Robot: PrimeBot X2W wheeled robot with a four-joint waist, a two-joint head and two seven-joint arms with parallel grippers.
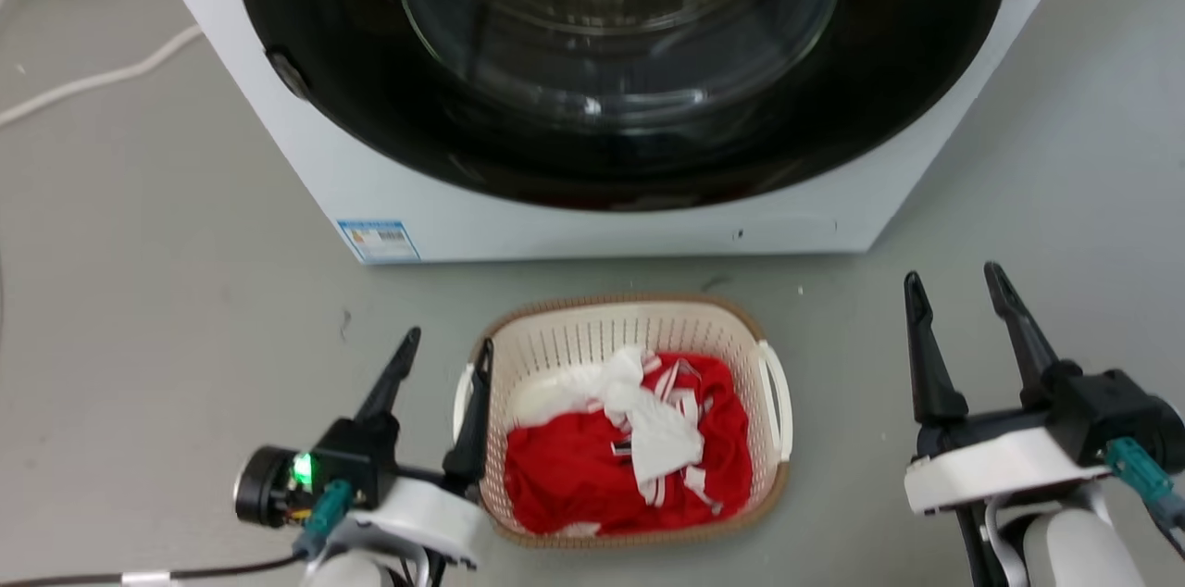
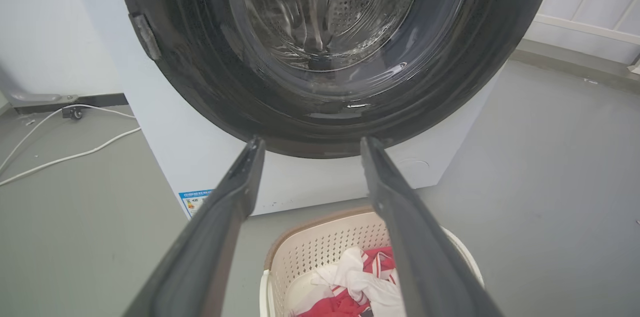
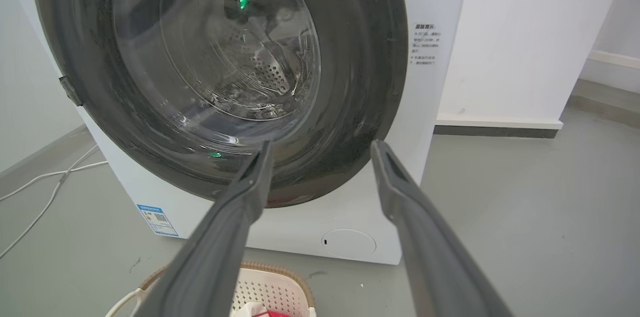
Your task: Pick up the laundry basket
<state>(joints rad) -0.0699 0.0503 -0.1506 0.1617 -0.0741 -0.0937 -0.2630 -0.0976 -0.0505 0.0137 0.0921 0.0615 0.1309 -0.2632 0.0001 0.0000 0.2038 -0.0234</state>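
The laundry basket (image 1: 592,332), cream-white with holes, a brown rim and white side handles, stands on the grey floor in front of the washing machine. Red and white clothes (image 1: 583,467) lie in it. My left gripper (image 1: 449,342) is open at the basket's left side; one finger overlaps the left handle and rim, and I cannot tell if it touches. In the left wrist view, my left gripper (image 2: 311,141) is open above the basket (image 2: 320,247). My right gripper (image 1: 954,274) is open, well to the right of the basket. The right wrist view shows my right gripper (image 3: 322,144) open and the basket (image 3: 270,287) at the bottom edge.
The white washing machine (image 1: 592,231) with its round dark door shut stands close behind the basket. White cables (image 1: 93,78) lie on the floor at the far left. A white pillar (image 3: 520,47) stands to the right of the machine.
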